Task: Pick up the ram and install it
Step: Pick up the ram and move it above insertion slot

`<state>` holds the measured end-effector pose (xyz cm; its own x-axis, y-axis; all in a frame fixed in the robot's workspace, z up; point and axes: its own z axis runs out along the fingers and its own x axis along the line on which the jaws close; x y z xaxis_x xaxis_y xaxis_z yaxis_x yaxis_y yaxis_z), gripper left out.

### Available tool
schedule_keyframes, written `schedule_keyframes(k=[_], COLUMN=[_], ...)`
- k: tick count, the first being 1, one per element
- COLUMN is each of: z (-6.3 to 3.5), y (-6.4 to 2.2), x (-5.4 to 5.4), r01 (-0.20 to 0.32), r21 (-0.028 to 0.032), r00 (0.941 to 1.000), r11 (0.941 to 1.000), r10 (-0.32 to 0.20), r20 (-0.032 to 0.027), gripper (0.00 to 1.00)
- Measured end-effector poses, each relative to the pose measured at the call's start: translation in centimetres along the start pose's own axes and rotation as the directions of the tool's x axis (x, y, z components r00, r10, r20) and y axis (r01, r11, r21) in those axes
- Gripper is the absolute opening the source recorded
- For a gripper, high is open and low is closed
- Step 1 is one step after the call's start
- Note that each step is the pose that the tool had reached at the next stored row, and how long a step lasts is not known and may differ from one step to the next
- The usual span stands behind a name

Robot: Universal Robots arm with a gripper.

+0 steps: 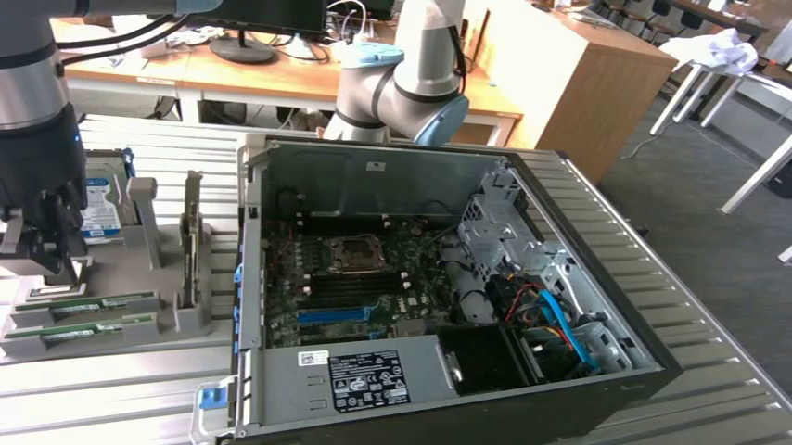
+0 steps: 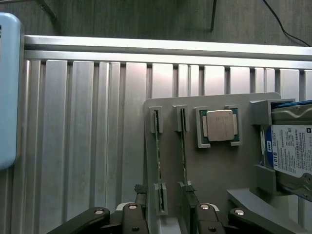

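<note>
At nine o'clock of the open computer case [image 1: 409, 278], we note the gripper [image 1: 47, 264] poised, jaws part open and empty, over the grey holder [image 1: 124, 273], whose slots prop the ram [image 1: 89, 304] on edge, likely so fingers can straddle it.

Ribbed brushed-metal table [image 2: 87, 146]; matt grey plastic holder [image 2: 214, 185]; ram [image 1: 93, 303]: green circuit board.
</note>
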<state>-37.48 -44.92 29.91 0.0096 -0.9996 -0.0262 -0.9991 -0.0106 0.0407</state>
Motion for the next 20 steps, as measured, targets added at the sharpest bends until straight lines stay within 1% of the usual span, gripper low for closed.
schedule_keyframes(k=[9, 20], z=[0.23, 0.46], y=[-0.01, -0.02], x=[0.05, 0.07], r01=[0.036, 0.041], r21=[-0.001, -0.0012], r00=[0.9994, 0.9992], r11=[0.9994, 0.9992], r10=[-0.036, -0.041], r20=[-0.0014, -0.0016], gripper=[0.41, 0.41])
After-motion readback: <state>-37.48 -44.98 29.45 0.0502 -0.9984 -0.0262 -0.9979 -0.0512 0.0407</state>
